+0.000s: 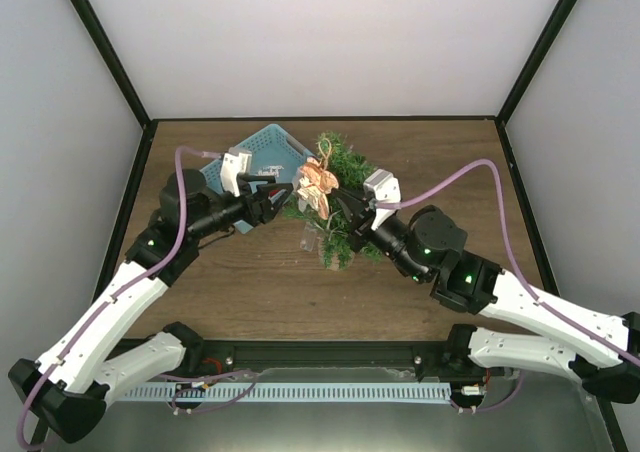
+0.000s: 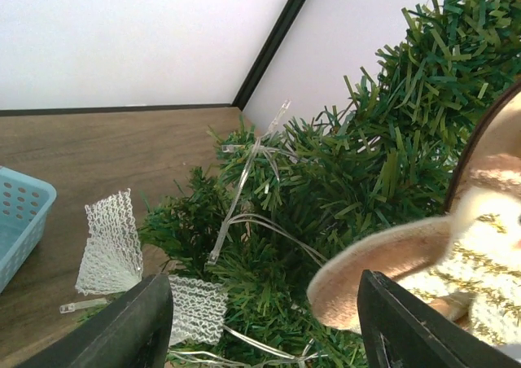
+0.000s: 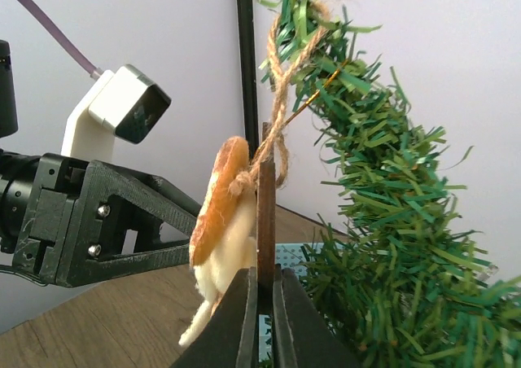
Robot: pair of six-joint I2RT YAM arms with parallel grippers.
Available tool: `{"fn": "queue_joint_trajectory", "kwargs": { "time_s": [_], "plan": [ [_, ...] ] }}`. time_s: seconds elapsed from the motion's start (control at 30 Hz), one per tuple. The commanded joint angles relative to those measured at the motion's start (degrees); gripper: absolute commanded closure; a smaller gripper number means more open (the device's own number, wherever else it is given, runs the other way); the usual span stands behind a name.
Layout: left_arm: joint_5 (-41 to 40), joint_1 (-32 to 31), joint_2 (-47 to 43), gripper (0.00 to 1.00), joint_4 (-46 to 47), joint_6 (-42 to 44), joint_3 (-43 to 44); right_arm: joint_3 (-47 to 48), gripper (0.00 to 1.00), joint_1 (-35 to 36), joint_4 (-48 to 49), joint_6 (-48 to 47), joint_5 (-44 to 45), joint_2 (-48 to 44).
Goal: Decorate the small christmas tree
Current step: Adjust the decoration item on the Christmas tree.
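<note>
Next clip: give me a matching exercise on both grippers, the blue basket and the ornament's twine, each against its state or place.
1 left gripper
2 right gripper
3 basket
4 twine

a shut on the ornament
b light blue, left of the tree
c jaws apart
d looped up over a branch of the small christmas tree

Pairs: 1-c, 2-a, 3-b, 4-d.

place: a robot test booth in a lab, i'd say
walls: plain white panels [image 1: 320, 42] held by black frame struts [image 1: 105, 47]
desk: my wood-grain desk [image 1: 250, 292] fills the booth
front edge: slotted cable tray [image 1: 330, 392] where i'm bolted down
</note>
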Motion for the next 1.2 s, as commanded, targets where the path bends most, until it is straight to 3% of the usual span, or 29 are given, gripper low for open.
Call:
{"fn": "queue_joint_trajectory", "kwargs": {
  "time_s": [0.0, 0.13, 0.43, 0.93, 1.17],
  "plan": [
    [0.4, 0.3, -1.4, 0.37, -0.4, 0.2, -0.5, 2.7, 0.99, -0.3, -1.3, -1.2, 1.7, -2.3],
    [0.6, 0.3, -2.4, 0.37, -1.3, 0.2, -0.6, 3.8, 0.99, -0.2, -4.3, -1.5, 2.7, -2.8],
    [9.5, 0.3, -3.1, 0.36, 4.6, -0.7, -1.9, 6.3, 0.97, -0.2, -10.5, -2.9, 2.3, -4.3],
    [4.8, 0.3, -1.0, 0.36, 2.1, 1.4, 0.7, 11.6, 0.93, -0.3, -20.0, -9.3, 2.8, -4.6],
    [0.7, 0.3, 1.1, 0.53, 1.5, 2.1, 8.9, 12.4, 0.93, -0.2, -21.1, -10.4, 2.8, -4.1]
  ]
}}
